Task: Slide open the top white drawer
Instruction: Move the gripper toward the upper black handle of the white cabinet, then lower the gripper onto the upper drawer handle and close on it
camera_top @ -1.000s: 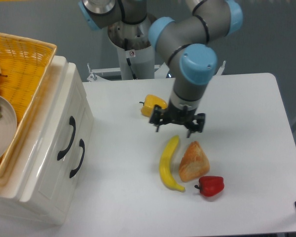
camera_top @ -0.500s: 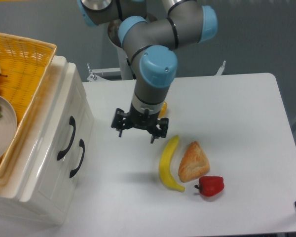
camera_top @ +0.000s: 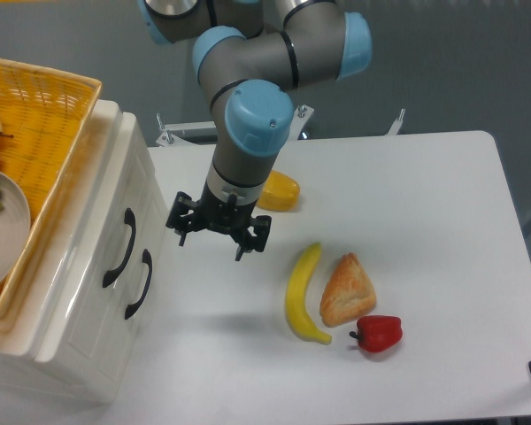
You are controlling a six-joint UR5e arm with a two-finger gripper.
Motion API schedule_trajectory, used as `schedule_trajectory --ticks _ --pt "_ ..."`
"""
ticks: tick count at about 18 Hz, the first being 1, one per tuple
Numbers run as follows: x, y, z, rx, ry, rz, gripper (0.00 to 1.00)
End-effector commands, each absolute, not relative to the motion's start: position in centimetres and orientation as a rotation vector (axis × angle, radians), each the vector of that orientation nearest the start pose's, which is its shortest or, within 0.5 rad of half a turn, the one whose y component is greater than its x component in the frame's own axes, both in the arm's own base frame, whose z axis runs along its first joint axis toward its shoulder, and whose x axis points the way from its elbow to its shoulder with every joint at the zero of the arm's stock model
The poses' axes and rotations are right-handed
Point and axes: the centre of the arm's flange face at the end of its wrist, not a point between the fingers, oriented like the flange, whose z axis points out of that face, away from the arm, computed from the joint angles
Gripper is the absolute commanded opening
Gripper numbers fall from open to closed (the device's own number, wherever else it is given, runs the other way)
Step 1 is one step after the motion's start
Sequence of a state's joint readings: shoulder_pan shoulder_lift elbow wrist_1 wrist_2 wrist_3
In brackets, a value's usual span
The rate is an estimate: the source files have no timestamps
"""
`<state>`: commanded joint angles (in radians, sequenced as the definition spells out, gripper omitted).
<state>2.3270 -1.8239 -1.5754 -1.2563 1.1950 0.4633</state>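
A: The claw (camera_top: 217,233) hangs over the worktop (camera_top: 442,195) with its fingers spread and nothing in them, just right of the cabinet at the left edge. The top white drawer (camera_top: 102,232) is shut.

B: A good pull probably means lining the fingers across its curved black handle (camera_top: 121,249), not the lower drawer's handle (camera_top: 141,284), then drawing straight out.

A: Glossy moulded plastic may slide easily; the thin handle leaves little room for error. A smooth banana (camera_top: 301,294) lies well clear.
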Motion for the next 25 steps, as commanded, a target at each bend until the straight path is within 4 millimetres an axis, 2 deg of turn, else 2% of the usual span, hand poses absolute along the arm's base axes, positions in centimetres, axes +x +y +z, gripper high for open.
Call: schedule_trajectory --ticks 7,14,25 --pt "-26.3 55.9 39.4 -2.801 -0.353 -0.436 0.95" --pt "-24.2 57.0 38.9 -2.810 -0.337 -0.468 0.95" --pt "-23.2 57.6 38.5 -2.820 -0.320 -0.479 0.94"
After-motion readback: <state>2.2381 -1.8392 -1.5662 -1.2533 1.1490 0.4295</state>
